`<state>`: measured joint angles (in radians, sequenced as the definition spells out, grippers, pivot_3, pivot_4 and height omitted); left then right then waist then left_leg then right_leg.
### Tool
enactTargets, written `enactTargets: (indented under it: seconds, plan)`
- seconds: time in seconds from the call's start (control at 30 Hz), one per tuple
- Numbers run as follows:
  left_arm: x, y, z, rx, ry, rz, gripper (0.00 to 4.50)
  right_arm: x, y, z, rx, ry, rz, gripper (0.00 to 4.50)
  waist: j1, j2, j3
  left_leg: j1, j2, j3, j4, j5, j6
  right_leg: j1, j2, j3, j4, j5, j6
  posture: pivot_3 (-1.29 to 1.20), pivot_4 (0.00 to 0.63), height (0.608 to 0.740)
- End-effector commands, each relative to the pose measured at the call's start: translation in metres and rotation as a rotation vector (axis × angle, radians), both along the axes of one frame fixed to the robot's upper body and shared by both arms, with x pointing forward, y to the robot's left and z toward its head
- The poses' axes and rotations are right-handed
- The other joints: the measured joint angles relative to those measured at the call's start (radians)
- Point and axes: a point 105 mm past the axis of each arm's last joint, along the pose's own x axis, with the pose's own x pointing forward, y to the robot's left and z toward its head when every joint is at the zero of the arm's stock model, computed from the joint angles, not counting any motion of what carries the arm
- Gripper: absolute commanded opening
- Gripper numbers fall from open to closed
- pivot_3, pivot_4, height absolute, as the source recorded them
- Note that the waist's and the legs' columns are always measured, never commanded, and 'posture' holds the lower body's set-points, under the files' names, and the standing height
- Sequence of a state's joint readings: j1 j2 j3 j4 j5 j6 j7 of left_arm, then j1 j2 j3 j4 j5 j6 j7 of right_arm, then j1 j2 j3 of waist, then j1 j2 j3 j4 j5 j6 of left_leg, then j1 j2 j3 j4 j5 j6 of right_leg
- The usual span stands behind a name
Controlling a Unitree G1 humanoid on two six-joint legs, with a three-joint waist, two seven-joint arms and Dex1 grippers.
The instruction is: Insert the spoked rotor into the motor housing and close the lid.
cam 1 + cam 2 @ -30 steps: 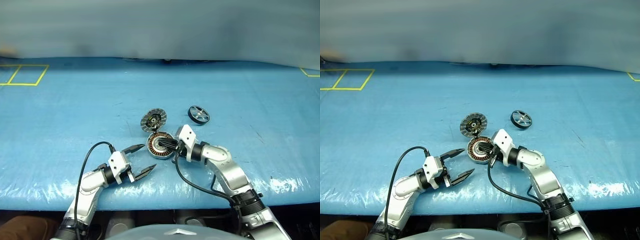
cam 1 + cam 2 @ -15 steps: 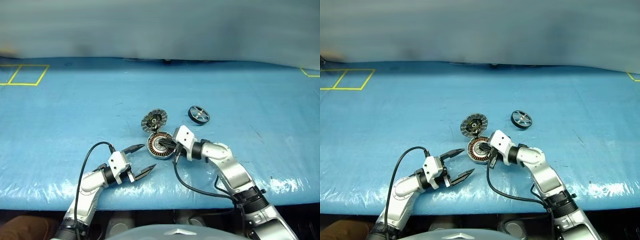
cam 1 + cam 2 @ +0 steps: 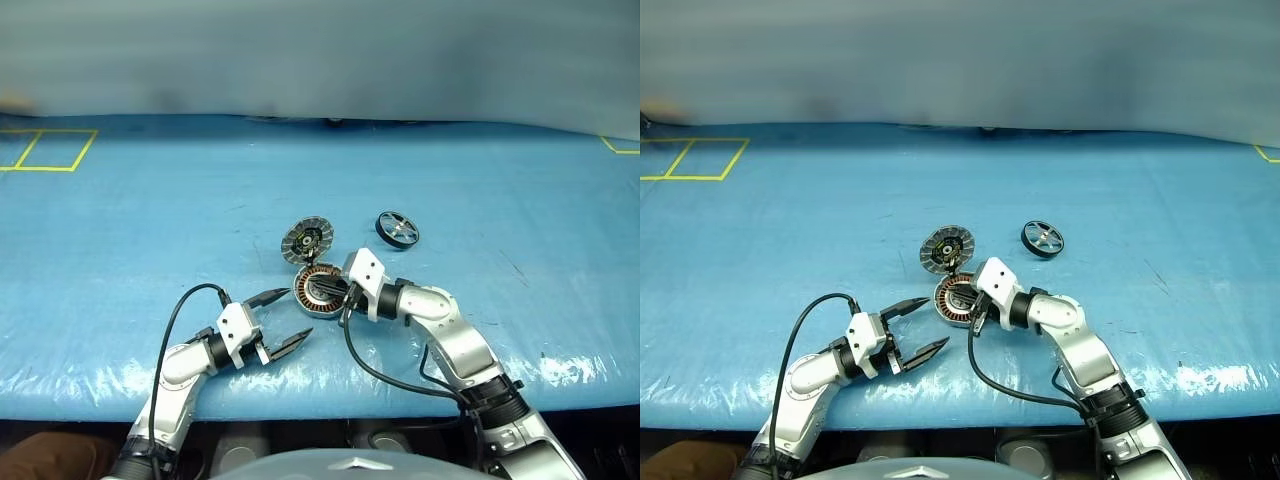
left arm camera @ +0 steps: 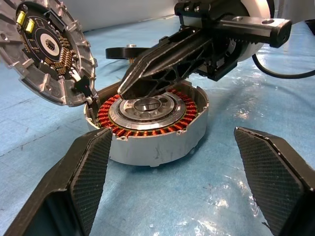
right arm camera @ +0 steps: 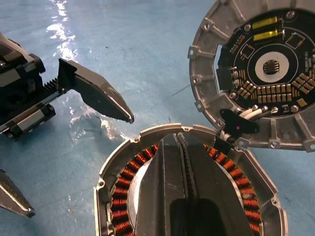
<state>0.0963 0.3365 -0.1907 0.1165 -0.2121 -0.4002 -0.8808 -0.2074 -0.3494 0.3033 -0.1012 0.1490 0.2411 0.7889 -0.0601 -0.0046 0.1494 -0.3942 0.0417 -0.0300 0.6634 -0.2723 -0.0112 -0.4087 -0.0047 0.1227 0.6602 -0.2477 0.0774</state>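
Note:
The motor housing [image 3: 318, 291] sits on the blue sheet, its copper windings [image 4: 147, 129] showing. Its hinged lid [image 3: 307, 241] stands open behind it, with the circuit face [image 5: 268, 66] in view. My right gripper [image 3: 336, 290] is shut and empty. Its fingers [image 5: 178, 187] lie across the top of the housing, and their tips are over the inside, short of the rim. My left gripper [image 3: 299, 312] is open just short of the housing on its near left side, holding nothing. The spoked rotor [image 3: 397, 228] lies flat to the right, beyond the right wrist.
Blue plastic sheeting [image 3: 480, 200] covers the whole table, with its front edge just below the arms. Yellow tape squares [image 3: 45, 150] mark the far left, and a yellow tape corner [image 3: 620, 147] marks the far right. A black cable [image 3: 385, 370] loops under the right forearm.

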Motion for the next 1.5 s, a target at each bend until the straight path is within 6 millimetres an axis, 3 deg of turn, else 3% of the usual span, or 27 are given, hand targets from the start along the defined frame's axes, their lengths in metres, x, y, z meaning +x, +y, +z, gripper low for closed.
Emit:
enactTargets:
  seconds: [0.03, 0.67, 1.0, 1.33, 1.5]
  plan:
    - [-0.001, -0.002, 0.002, -0.003, -0.017, -0.010, 4.20, -0.003, 0.000, 0.011, 0.023, -0.032, 0.020, 0.02, 0.000, 0.000, 0.000, 0.000, 0.000, 0.000, 0.000, 0.000, 0.000, 0.000, 0.000, 0.000, 0.000, 0.000, 0.000, 0.00, 0.150, 0.740]
    - [-0.001, -0.001, 0.002, -0.005, -0.016, 0.006, 4.20, -0.002, -0.020, -0.030, -0.331, -0.044, 0.030, 0.02, 0.001, 0.000, -0.001, 0.001, 0.000, 0.000, 0.001, 0.000, 0.000, 0.002, 0.000, 0.000, 0.000, 0.000, 0.000, 0.00, 0.150, 0.740]
    - [-0.002, -0.002, 0.001, -0.008, -0.011, 0.006, 4.20, -0.005, -0.031, -0.039, -0.381, 0.021, 0.009, 0.02, 0.007, -0.002, -0.002, 0.003, 0.000, 0.000, 0.003, 0.001, -0.001, 0.005, 0.000, 0.000, 0.000, 0.000, 0.001, 0.00, 0.150, 0.740]
    - [-0.002, -0.002, 0.001, -0.009, -0.010, 0.004, 4.20, -0.005, -0.043, -0.049, -0.432, 0.060, -0.025, 0.02, 0.006, -0.006, -0.004, 0.016, 0.000, 0.001, 0.002, 0.001, -0.001, 0.016, 0.000, 0.000, 0.000, -0.007, -0.001, 0.00, 0.150, 0.740]
    - [-0.002, -0.002, 0.001, -0.009, -0.007, 0.003, 4.20, -0.005, -0.035, -0.036, -0.330, 0.053, -0.017, 0.02, 0.008, -0.007, -0.005, 0.016, 0.000, 0.001, 0.000, 0.000, -0.001, 0.016, 0.000, 0.000, -0.001, -0.007, -0.001, 0.00, 0.150, 0.740]
